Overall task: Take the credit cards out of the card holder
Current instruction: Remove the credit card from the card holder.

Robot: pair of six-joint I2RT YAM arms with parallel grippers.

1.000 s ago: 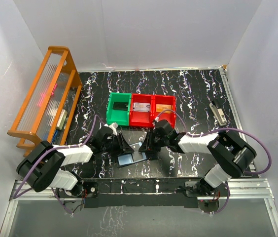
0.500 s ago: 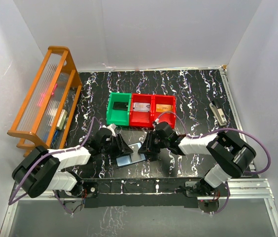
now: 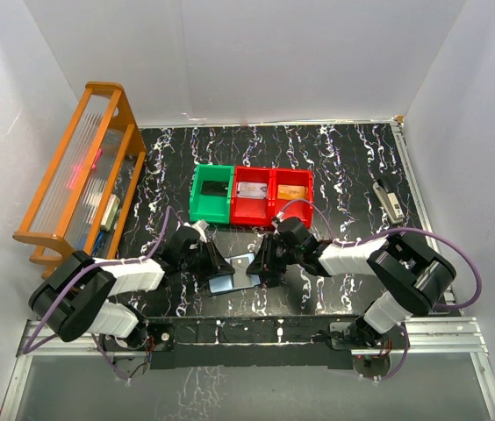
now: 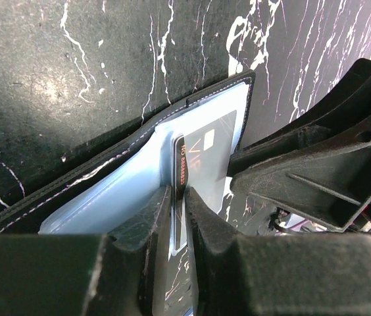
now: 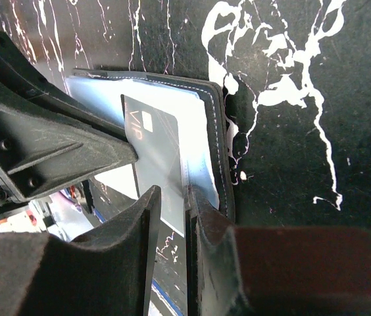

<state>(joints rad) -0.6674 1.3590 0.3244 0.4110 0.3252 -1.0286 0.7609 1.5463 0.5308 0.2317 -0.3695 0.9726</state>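
The card holder (image 4: 116, 192) lies open on the black marble table between both arms, its light-blue inner panels up and its dark cover (image 5: 217, 125) underneath. A black credit card (image 4: 206, 146) marked VIP sticks partway out of a sleeve. My left gripper (image 4: 179, 195) is shut on that card's near edge. From the other side, my right gripper (image 5: 172, 195) is shut on the card's edge. In the top view the holder (image 3: 225, 282) sits between the left gripper (image 3: 219, 267) and the right gripper (image 3: 258, 268). The card (image 5: 156, 141) also shows in the right wrist view.
Behind the holder stand a green bin (image 3: 197, 200) with a dark item in it and two red bins (image 3: 269, 210) holding cards. A wooden rack (image 3: 72, 180) lines the left wall. A small grey stapler-like object (image 3: 390, 200) lies at the far right.
The left gripper's jaws opened a little, then closed onto the black card's edge. The holder shifted slightly. The right gripper stayed in place.
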